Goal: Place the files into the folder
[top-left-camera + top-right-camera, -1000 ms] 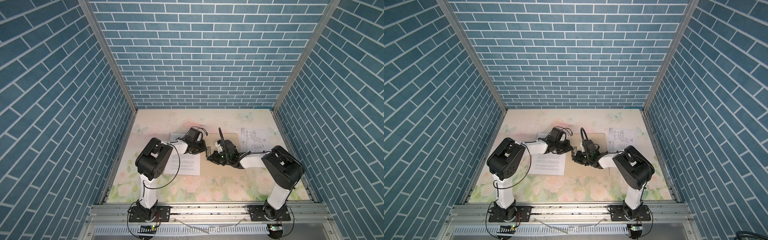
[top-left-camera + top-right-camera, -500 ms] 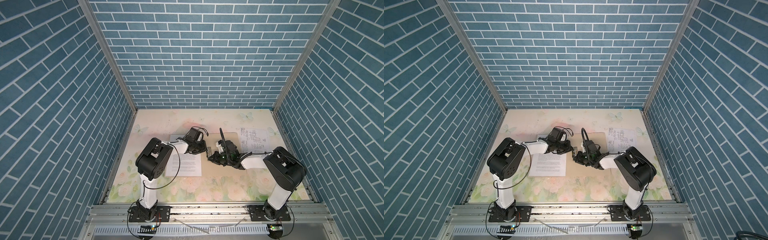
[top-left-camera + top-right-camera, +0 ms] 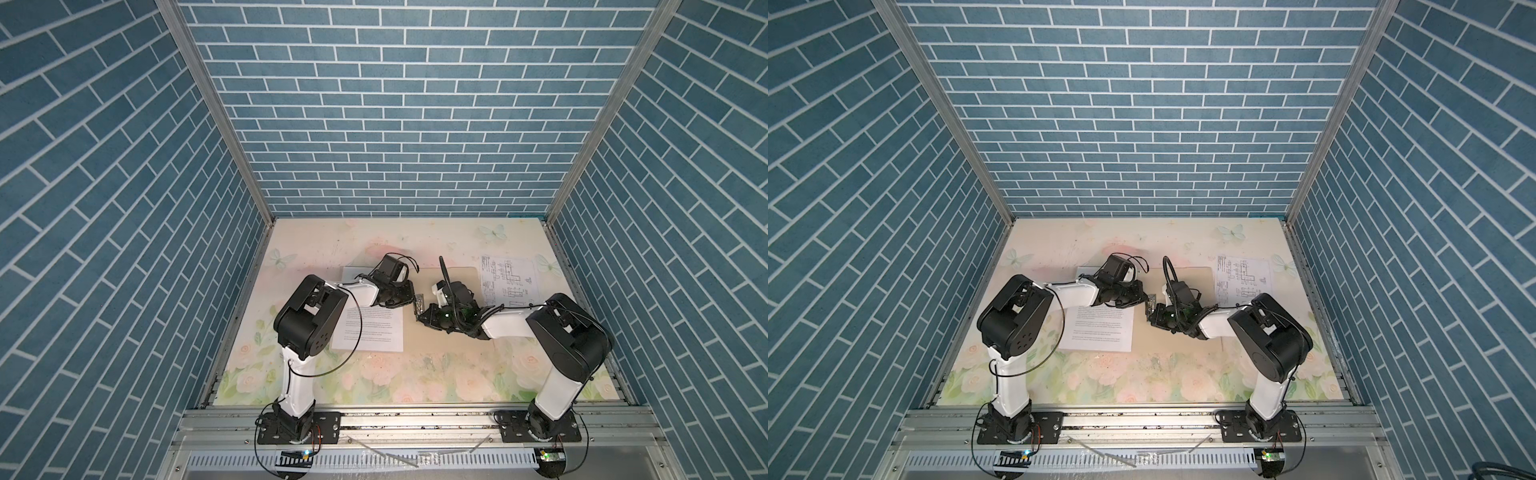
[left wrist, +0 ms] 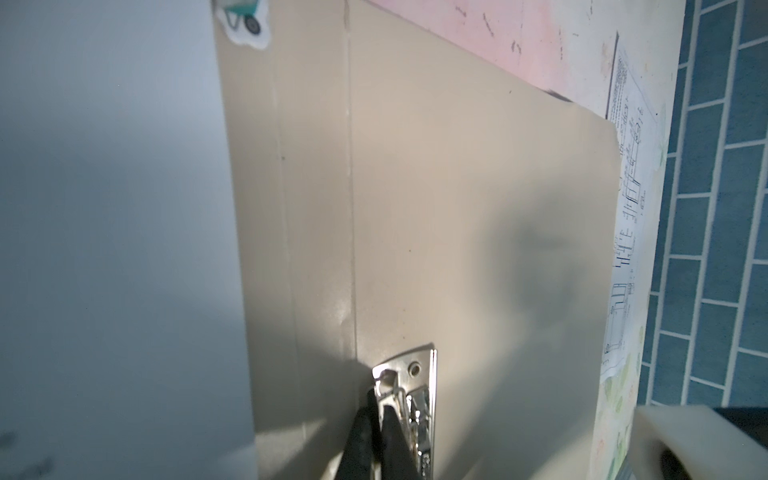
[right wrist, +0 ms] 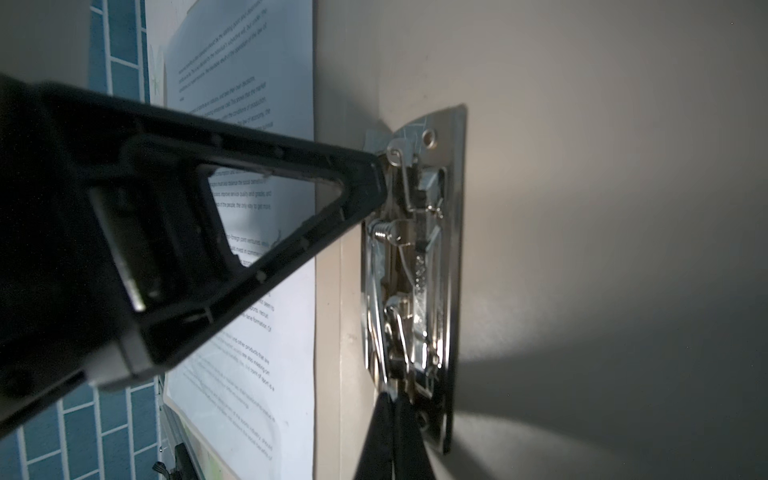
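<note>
Though filled with printed paragraphs, cannot be read word for word in any view: text sheet (image 3: pixel 374 332), white, lying flat on the left half of the open folder (image 3: pixel 440 345). Sharpest in the right wrist view (image 5: pixel 266 83), yet slanted and too fine to quote there too. Same with the drawing sheet (image 3: pixel 507 282): black line diagram with small captions, none legible. Only other marking: a small wheelbarrow sticker (image 4: pixel 243 20), teal and black, at the border between white paper and tan board, without lettering.

Counted: two sheets, one folder, one metal clip (image 3: pixel 419 301), one sticker, two grippers.

Folder spread open mid worktop (image 3: pixel 374 241), tan, with its right half bare apart from the clip. Clip fixed on that right half, just beside the spine crease. Drawing sheet outside the folder, flat on the worktop along the folder's right edge; touching or merely beside, cannot tell.

Left gripper (image 4: pixel 376 399) clenched, tips pressed together, touching one end of the clip. Right gripper (image 5: pixel 395 403) clenched likewise, tips at the opposite end. Whether either pinches a part of the clip, cannot tell. In both top views, meeting over the clip from left and right.
</note>
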{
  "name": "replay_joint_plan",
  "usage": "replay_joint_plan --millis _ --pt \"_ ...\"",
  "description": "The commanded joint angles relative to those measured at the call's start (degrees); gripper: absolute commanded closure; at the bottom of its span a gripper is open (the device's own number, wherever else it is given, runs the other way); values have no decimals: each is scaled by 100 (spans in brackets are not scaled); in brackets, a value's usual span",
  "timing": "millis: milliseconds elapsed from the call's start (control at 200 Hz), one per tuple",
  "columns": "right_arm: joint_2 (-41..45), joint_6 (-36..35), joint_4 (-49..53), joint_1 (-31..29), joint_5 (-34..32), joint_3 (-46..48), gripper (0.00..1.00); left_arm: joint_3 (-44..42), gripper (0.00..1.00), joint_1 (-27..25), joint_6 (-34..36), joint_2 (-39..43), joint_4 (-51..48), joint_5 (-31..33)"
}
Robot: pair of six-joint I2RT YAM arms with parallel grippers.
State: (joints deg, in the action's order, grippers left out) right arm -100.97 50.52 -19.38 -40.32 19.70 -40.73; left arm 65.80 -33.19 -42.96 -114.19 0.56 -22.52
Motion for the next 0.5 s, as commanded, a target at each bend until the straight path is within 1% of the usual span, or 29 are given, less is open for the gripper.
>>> replay_joint_plan --millis 0,215,495 --pt "-333 -257 1350 79 -618 426 100 28 91 -47 143 -201 -345 134" --pt "100 -71 1242 111 -450 496 100 3 91 -47 166 -218 -342 149" --pt "480 19 1360 111 -167 122 100 11 91 -47 174 -174 -307 147"
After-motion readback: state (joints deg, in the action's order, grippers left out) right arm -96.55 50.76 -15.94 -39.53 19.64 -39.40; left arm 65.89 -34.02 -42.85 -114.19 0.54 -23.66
